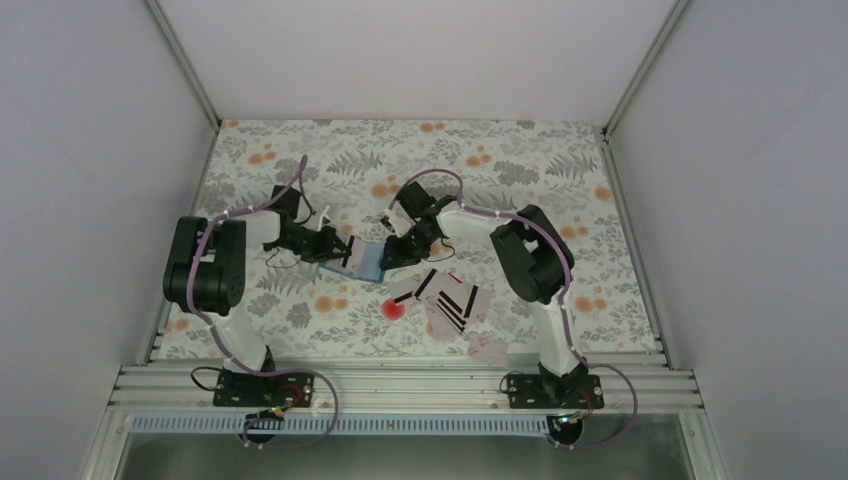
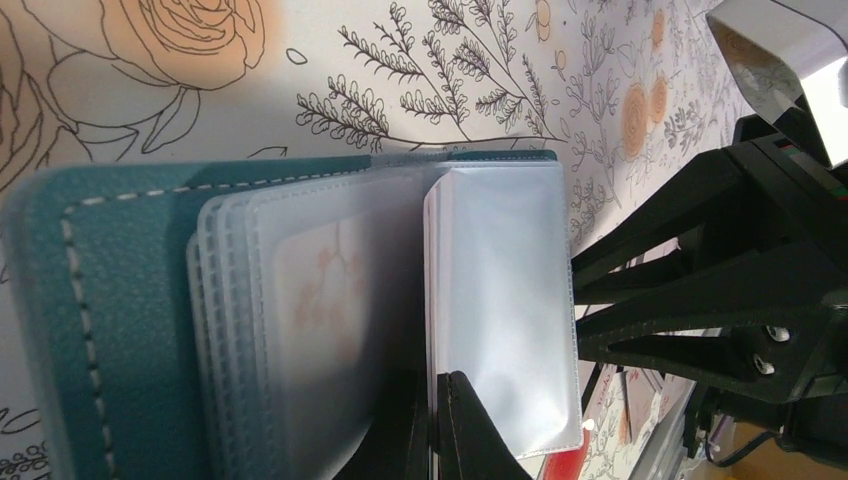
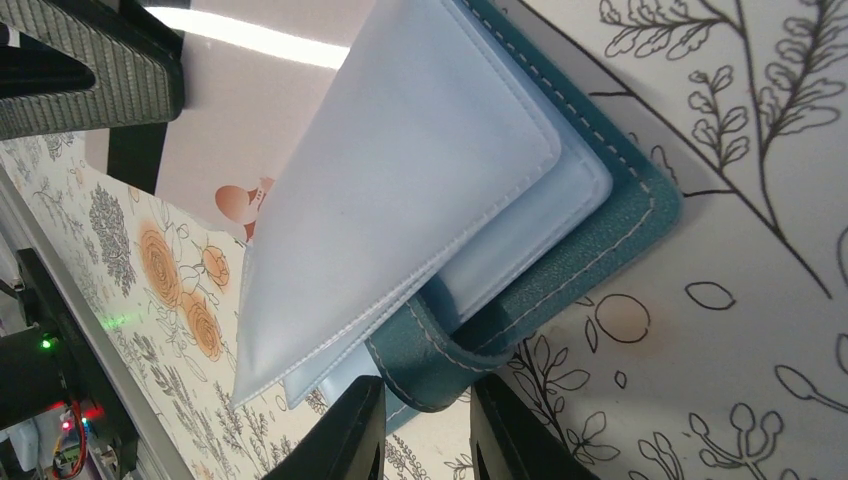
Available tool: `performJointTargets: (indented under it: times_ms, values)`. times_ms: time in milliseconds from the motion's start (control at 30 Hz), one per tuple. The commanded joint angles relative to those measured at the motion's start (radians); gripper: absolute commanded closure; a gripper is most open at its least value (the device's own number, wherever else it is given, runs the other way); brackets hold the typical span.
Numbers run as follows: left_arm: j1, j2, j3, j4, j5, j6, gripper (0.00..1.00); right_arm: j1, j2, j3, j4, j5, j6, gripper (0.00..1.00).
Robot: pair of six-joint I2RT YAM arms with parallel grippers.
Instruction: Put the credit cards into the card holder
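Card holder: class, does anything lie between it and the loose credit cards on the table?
Nothing loose lies between. Only the right pincer, holding the card holder, stands on its side toward the credit cards.

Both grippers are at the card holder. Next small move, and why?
Probably hold still with the right gripper, which seems to pinch the card holder's tab, and slide the left gripper's card further into the sleeve, then let go of it. The left gripper holds a card with a black stripe at the clear sleeve.

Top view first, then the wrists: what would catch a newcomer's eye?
The open blue card holder sits mid-table, pinched by the right gripper while the left gripper holds a card at it, its clear sleeves fanned. Toward the near edge, the other credit cards lie scattered beside a round red spot.
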Motion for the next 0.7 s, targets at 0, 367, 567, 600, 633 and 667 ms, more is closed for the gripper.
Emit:
performJointTargets:
  times_ms: [0, 367, 567, 600, 633, 667]
  values:
    - [-0.028, 0.050, -0.066, 0.060, 0.034, -0.031, 0.98, 0.000, 0.093, -0.024, -0.017, 0.115, -0.021, 0.77]
    - [-0.030, 0.100, -0.093, 0.092, 0.077, -0.055, 0.97, 0.000, 0.091, -0.040, -0.002, 0.114, -0.015, 0.77]
    - [-0.032, 0.115, -0.098, 0.085, 0.045, -0.052, 0.95, 0.000, 0.092, -0.039, 0.001, 0.120, -0.013, 0.77]
    - [-0.035, 0.116, -0.094, 0.081, 0.041, -0.048, 0.93, 0.000, 0.091, -0.038, 0.000, 0.123, -0.010, 0.76]
    - [-0.039, 0.118, -0.086, 0.075, 0.034, -0.042, 0.91, 0.000, 0.091, -0.037, 0.000, 0.126, -0.010, 0.77]
    - [-0.042, 0.118, -0.080, 0.062, 0.023, -0.035, 0.89, 0.000, 0.091, -0.036, 0.000, 0.127, -0.010, 0.77]
